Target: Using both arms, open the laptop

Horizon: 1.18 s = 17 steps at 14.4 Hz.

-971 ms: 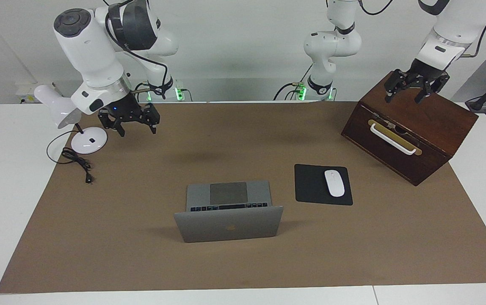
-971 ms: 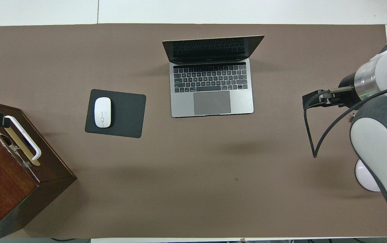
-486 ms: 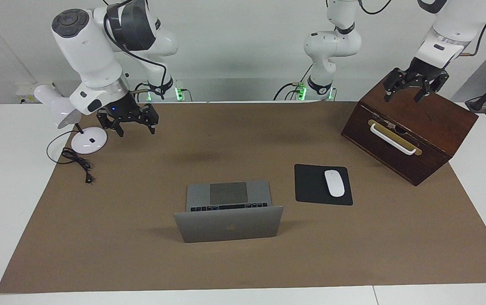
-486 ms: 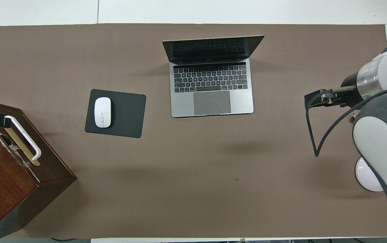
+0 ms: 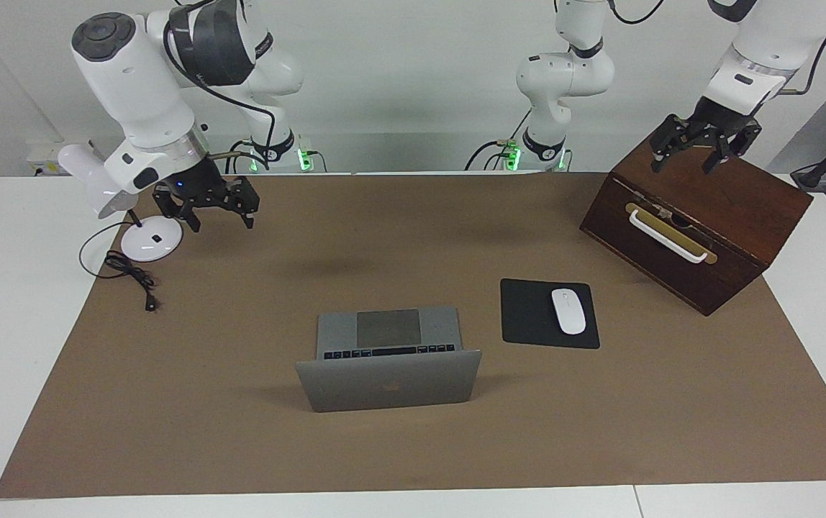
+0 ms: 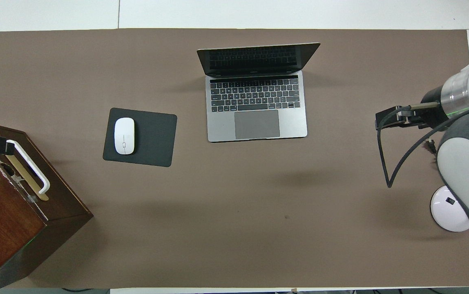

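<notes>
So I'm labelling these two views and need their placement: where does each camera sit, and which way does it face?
Facing view: high across the table, looking at the robots; shows both arms, left gripper over the wooden box, right gripper by the lamp.
Overhead view: above the robots' end, looking steeply down; shows mostly the right arm.
Shared: open laptop, mouse, mouse pad.

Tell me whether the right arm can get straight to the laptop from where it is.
Probably yes. The right gripper hangs open beside the lamp, and only bare brown mat lies between it and the open laptop.
</notes>
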Each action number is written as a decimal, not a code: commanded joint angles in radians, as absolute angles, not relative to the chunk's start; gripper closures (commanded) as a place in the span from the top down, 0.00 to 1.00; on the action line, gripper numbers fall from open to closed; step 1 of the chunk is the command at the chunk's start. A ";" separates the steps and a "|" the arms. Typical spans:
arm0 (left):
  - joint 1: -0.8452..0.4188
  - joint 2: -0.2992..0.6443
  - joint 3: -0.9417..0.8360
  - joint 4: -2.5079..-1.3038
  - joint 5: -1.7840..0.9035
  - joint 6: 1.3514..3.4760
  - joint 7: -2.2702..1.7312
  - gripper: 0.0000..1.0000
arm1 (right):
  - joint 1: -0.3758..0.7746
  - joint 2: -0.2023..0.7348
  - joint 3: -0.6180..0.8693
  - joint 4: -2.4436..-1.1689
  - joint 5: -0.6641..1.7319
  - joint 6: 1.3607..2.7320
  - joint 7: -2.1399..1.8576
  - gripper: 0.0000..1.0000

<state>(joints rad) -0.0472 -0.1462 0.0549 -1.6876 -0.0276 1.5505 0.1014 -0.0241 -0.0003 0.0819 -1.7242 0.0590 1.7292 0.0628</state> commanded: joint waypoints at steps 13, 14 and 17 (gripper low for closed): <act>-0.057 -0.166 0.057 -1.697 -0.009 1.532 0.097 1.00 | -0.029 -0.023 0.029 -1.609 0.060 1.574 0.044 1.00; -0.057 -0.166 0.057 -1.697 -0.009 1.529 0.097 1.00 | -0.028 -0.023 0.029 -1.609 0.060 1.574 0.044 1.00; -0.057 -0.166 0.057 -1.697 -0.009 1.528 0.097 1.00 | -0.029 -0.021 0.029 -1.609 0.060 1.574 0.044 1.00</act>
